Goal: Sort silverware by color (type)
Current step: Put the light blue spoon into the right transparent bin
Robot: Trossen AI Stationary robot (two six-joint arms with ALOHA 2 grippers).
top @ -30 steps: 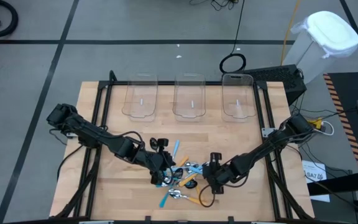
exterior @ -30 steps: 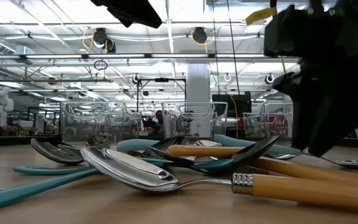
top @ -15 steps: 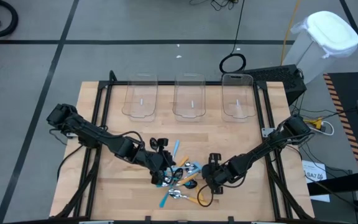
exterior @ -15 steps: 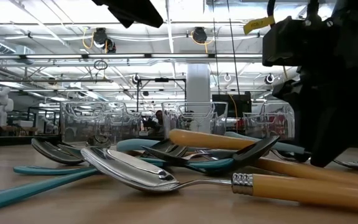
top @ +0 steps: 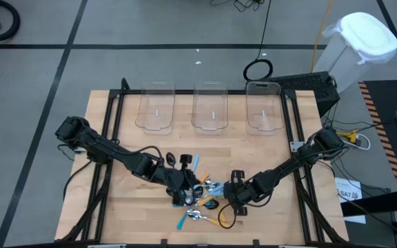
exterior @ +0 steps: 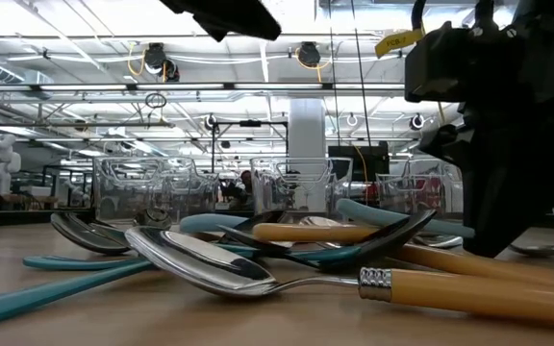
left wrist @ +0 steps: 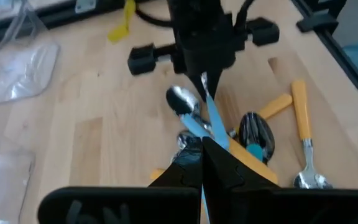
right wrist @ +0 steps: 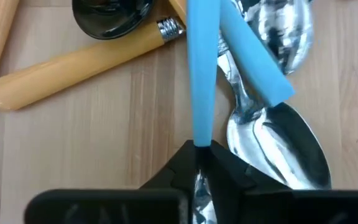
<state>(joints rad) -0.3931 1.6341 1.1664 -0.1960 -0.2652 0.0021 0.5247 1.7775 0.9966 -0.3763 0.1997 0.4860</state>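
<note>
— Where is the silverware, and what does your right pincer [right wrist: 197,149] hold?

— The silverware [top: 202,203] lies in one heap at the lower middle of the tabletop [top: 267,148] in the high view. My right pincer is down at the heap's right side, closed narrow on the handle of a light-blue spoon [right wrist: 202,74].

— And the left one?

— My left pincer [left wrist: 204,142] is at the heap's left side, also closed, with nothing between its fingers.

— How do you do this step well?

— I think I should lift straight up and slowly. Another blue handle and a silver bowl [right wrist: 284,149] lie just beside my spoon, and an orange spoon [right wrist: 73,62] is near. A sideways pull may drag them. Then I would carry my spoon to one of the clear bins [top: 210,107] at the upper edge.
</note>
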